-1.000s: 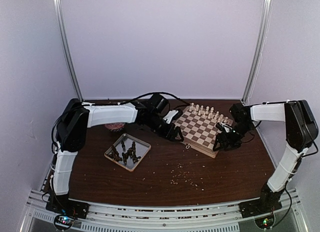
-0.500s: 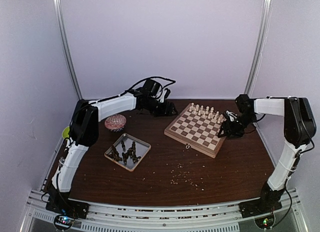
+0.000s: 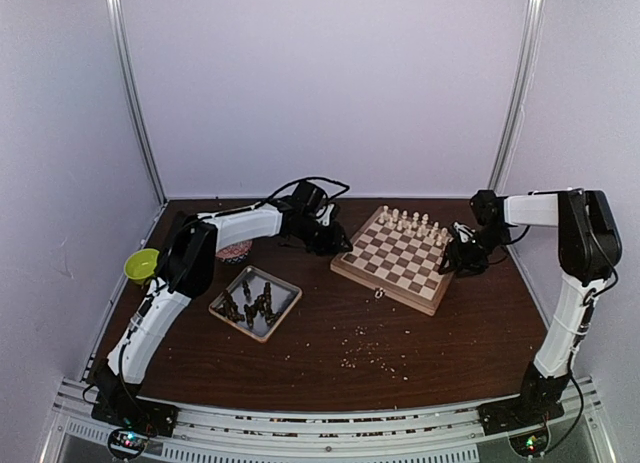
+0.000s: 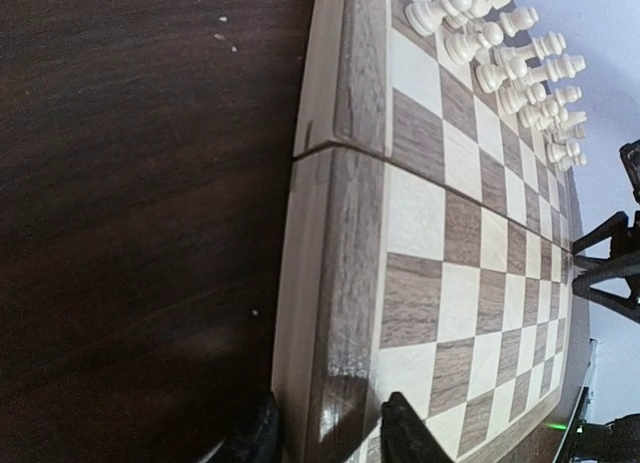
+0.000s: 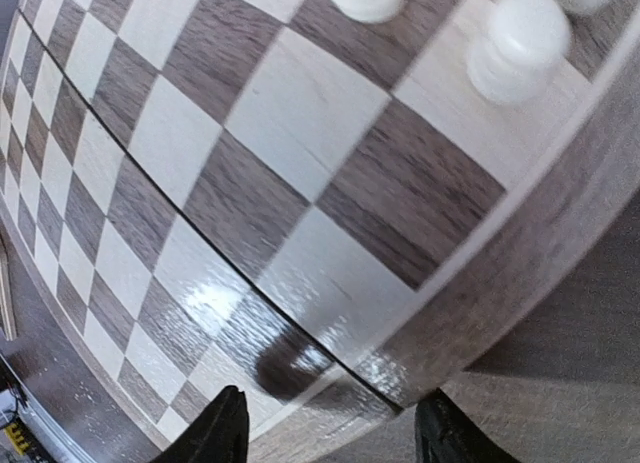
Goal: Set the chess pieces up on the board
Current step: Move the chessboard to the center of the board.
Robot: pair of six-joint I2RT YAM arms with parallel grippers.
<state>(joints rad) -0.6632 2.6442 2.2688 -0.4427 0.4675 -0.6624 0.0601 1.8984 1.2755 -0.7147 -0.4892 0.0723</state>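
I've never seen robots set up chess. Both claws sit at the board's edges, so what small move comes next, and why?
Probably pinch the board with both claws to steady or shift it: the left claw and right claw each straddle an edge, while dark chess pieces wait in the tray.

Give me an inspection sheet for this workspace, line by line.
Surface: dark wood table, with crumbs scattered near the front.
Job's things: board right of centre; pale pieces stand in its far rows; dark pieces lie in a silver tray, none on the board.
Clutter: green bowl at the left edge; reddish patterned object half hidden behind the left arm.
Claws: left claw closing on the board's left rim; right claw straddles the right rim, grip unclear.
Cables: black cable loops above the left arm.
Surroundings: plain pale walls, metal uprights.
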